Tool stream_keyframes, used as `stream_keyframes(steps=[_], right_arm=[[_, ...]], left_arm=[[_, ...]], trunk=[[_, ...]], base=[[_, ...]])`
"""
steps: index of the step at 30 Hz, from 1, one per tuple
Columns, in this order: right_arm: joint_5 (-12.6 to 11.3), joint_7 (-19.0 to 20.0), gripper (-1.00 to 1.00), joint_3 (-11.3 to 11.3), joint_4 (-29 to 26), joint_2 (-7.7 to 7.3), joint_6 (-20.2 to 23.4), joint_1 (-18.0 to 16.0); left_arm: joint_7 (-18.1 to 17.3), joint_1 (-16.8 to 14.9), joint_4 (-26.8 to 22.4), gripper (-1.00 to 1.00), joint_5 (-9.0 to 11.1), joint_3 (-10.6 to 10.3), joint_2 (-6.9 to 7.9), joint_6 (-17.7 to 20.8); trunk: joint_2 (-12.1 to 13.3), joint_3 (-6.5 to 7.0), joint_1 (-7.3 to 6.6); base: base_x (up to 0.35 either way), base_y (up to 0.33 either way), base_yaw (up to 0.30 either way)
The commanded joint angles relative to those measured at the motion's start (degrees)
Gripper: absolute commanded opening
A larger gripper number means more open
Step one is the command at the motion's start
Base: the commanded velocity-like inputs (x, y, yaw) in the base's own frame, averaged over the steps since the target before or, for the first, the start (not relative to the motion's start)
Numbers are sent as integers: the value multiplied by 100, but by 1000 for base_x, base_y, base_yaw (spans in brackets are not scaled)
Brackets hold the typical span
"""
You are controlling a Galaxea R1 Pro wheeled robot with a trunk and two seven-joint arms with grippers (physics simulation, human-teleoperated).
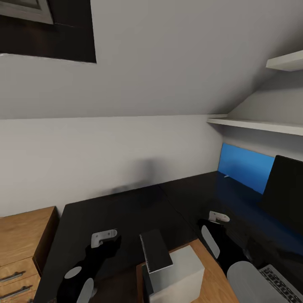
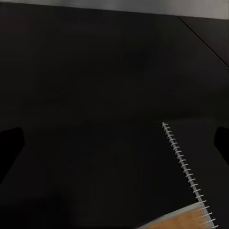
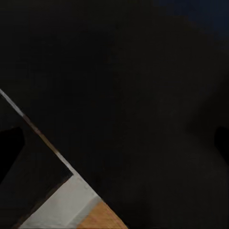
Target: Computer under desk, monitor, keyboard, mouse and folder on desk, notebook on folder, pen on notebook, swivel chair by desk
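Our left gripper [image 1: 110, 236] and right gripper [image 1: 219, 217] hang over the black desk [image 1: 126, 210]; we cannot tell if their fingers are spread. Between them, near us, the notebook [image 1: 156, 249] sits on the computer [image 1: 179, 273]. Far right stands the monitor [image 1: 286, 189], the keyboard [image 1: 282, 284] near it.

One desk [image 1: 126, 210], one monitor [image 1: 286, 189], one notebook [image 1: 156, 249]

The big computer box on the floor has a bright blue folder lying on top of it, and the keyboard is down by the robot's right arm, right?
Not quite. A dark grey spiral notebook sits tilted on the computer, as the head view shows. The keyboard part is right.
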Motion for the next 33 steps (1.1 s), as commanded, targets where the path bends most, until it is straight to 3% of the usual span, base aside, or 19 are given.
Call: stream_keyframes(steps=[1, 4, 6, 11, 22, 28, 33], right_arm=[[-7, -270, 100, 42, -167, 166, 36, 119], [2, -382, 100, 184, -349, 259, 38, 262], [5, -447, 100, 532, -554, 304, 38, 399], [-4, -580, 100, 801, -648, 329, 30, 474], [-9, -737, 100, 1064, -673, 346, 14, 505], [-13, -832, 100, 1269, -682, 364, 6, 521], [-15, -1022, 100, 1316, -776, 395, 5, 563]], left_arm=[[53, -6, 2, 100, 56, -9, 0, 21], [53, -6, 10, 100, 52, -8, 0, 22], [53, -6, 15, 100, 50, -8, 0, 22], [53, -6, 21, 100, 50, -8, 0, 22], [53, -6, 63, 100, 59, 18, 8, 22], [53, -6, 77, 100, 59, 154, 6, 22], [53, -6, 118, 100, 59, 246, 15, 22]], trunk=[[-5, -7, 0], [-5, -7, 0], [-5, -7, 0], [-5, -7, 0], [-5, -7, 0], [-5, -7, 0], [-5, -7, 0]], base=[[0, 0, 274], [0, 0, 276], [0, 0, 278], [0, 0, 279], [0, 0, 279], [0, 0, 279], [0, 0, 279]])
